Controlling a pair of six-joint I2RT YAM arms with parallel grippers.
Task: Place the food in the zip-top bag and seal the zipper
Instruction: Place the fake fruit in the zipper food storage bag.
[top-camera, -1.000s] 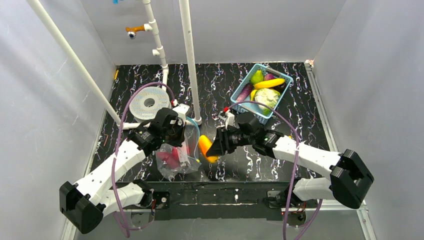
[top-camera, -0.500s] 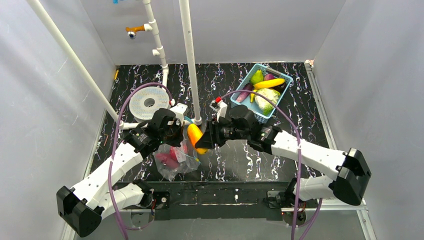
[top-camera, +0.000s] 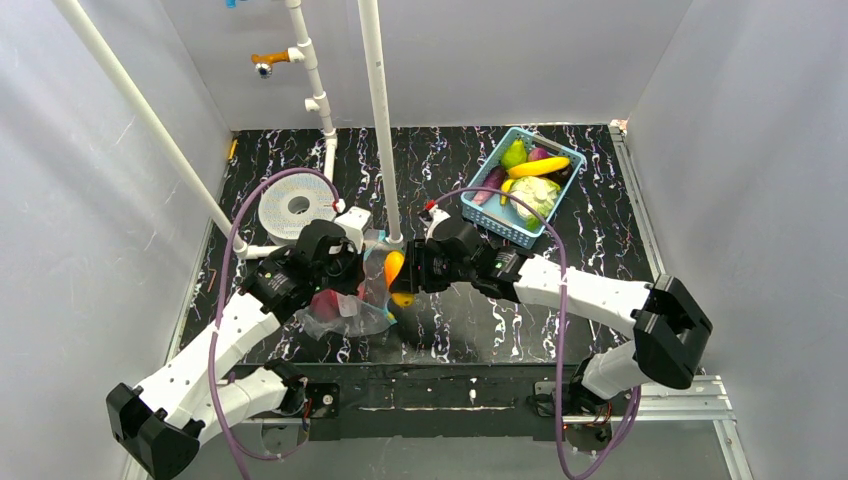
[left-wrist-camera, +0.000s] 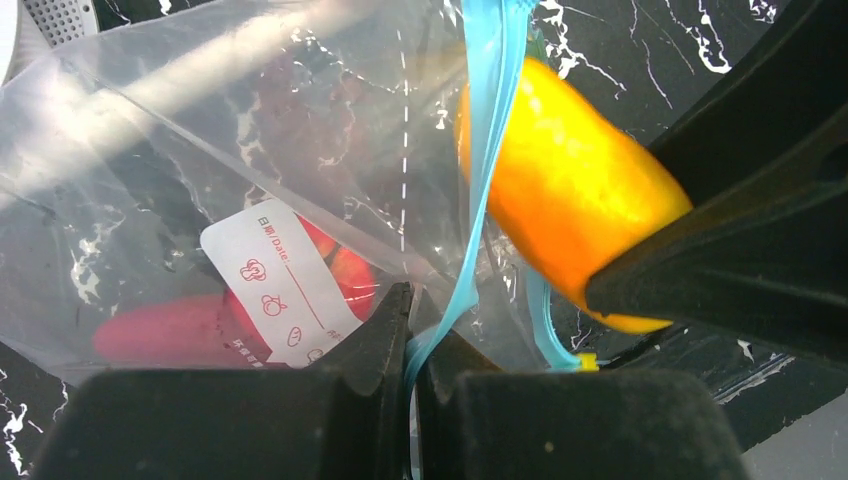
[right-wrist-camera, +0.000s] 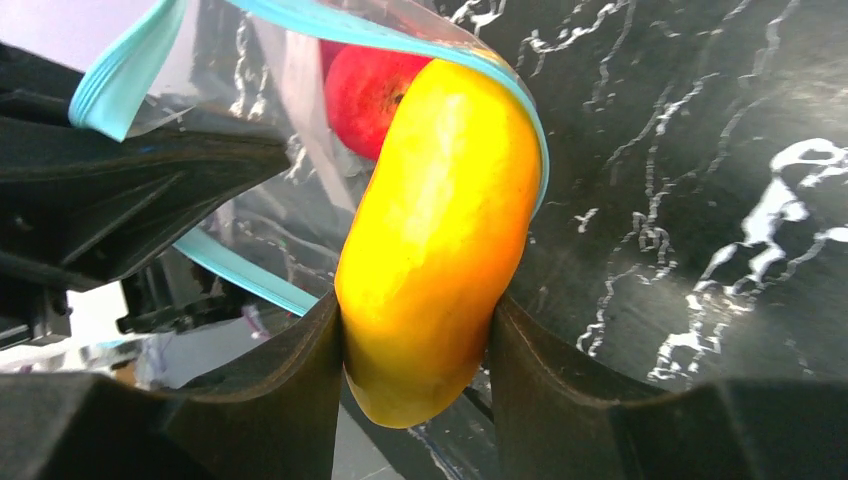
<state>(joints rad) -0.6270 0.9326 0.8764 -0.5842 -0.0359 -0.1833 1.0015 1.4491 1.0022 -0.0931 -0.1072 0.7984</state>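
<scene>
1. Mostly, the zip-top bag (left-wrist-camera: 200, 120) is clear and crinkly, so the food inside looks blurry. A white label (left-wrist-camera: 285, 285) hides part of a reddish-pink piece (left-wrist-camera: 150, 335).
2. From the top view, you cannot see the fingers well, because the arms and the bag cover them.
3. The left gripper (left-wrist-camera: 412, 335) has its fingers squeezed together on the zipper (left-wrist-camera: 490, 130), the blue strip at the bag's mouth.
4. The right gripper (right-wrist-camera: 415, 340) has its fingers partly apart, clamped on both sides of the orange-yellow piece (right-wrist-camera: 440, 200). Its bottom end is visible between them.
5. The top end of that piece pokes into the bag's mouth, with the blue strip curving around it. A red apple (right-wrist-camera: 365, 85) sits inside the bag, just behind it.
6. The bag is between the two arms over the dark table (top-camera: 610, 220). The basket (top-camera: 495, 225) is well apart, farther back.
</scene>
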